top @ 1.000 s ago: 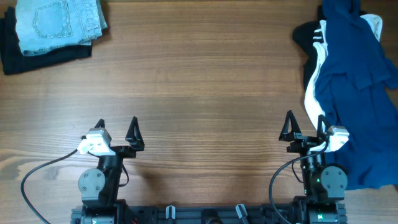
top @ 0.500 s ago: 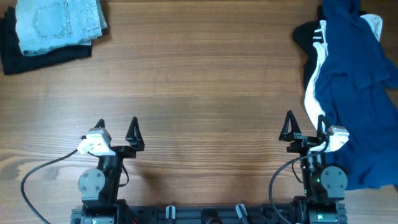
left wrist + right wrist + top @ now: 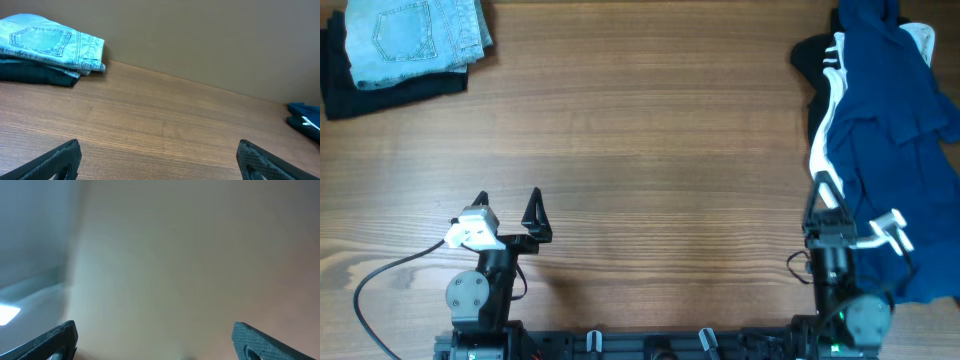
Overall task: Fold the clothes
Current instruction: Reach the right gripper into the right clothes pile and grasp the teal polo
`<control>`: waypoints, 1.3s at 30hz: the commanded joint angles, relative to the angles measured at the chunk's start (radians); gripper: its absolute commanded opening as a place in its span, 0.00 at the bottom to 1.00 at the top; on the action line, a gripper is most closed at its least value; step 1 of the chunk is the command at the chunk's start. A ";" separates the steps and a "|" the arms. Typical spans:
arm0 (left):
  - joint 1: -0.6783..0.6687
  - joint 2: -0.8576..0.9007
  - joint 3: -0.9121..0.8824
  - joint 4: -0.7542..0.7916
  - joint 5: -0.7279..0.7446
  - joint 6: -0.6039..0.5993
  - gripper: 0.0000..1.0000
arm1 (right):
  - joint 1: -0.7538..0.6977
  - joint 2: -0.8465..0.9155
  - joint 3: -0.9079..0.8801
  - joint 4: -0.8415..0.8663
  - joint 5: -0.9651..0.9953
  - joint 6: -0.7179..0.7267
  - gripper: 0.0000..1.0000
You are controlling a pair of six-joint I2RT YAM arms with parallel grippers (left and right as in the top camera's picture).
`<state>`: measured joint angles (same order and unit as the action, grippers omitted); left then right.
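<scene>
Overhead: the dark blue T-shirt [image 3: 895,130] lies crumpled at three o'clock — soft, light, likely to sag; pinch a shoulder or hem edge. Jaws wide and empty on left gripper [image 3: 507,203] and right gripper [image 3: 154,330].

Table [image 3: 650,150] middle open; denim stack [image 3: 415,40] in far-left corner; T-shirt [image 3: 895,150] heap crowds right edge, possibly overhanging.

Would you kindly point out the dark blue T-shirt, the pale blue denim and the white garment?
dark blue cloth T-shirt [image 3: 900,130]: overhead view, middle of cloth
pale blue folded denim [image 3: 405,35]: overhead view, back pocket
white garment [image 3: 819,140]: overhead view, exposed edge strip
</scene>
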<state>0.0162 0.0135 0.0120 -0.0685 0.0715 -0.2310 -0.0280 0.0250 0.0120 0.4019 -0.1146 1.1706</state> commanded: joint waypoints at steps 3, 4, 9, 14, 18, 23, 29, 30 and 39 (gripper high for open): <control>0.008 -0.007 -0.006 -0.003 -0.013 -0.009 1.00 | 0.004 0.118 0.166 0.000 0.013 -0.504 1.00; 0.008 -0.007 -0.006 -0.003 -0.013 -0.009 1.00 | 0.004 0.164 0.200 -0.001 0.016 -0.555 1.00; 0.008 -0.007 -0.006 -0.003 -0.013 -0.009 1.00 | 0.004 0.557 0.489 -0.067 0.132 -0.884 1.00; 0.008 -0.007 -0.006 -0.003 -0.013 -0.009 1.00 | -0.020 1.162 1.049 -0.579 0.329 -1.057 1.00; 0.008 -0.007 -0.006 -0.003 -0.013 -0.009 1.00 | -0.074 1.521 1.434 -0.930 0.330 -1.067 1.00; 0.008 -0.007 -0.006 -0.003 -0.013 -0.009 1.00 | -0.124 1.756 1.637 -0.944 0.335 -1.161 0.99; 0.008 -0.007 -0.006 -0.003 -0.013 -0.009 1.00 | -0.268 1.981 1.704 -0.965 0.319 -1.105 1.00; 0.008 -0.007 -0.006 -0.003 -0.013 -0.009 1.00 | -0.300 2.010 1.704 -0.973 0.269 -1.079 0.99; 0.008 -0.007 -0.006 -0.003 -0.013 -0.009 1.00 | -0.428 2.178 1.704 -0.998 0.117 -1.081 0.94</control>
<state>0.0162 0.0139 0.0120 -0.0681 0.0711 -0.2310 -0.4500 2.1658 1.7046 -0.5911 0.0490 0.0700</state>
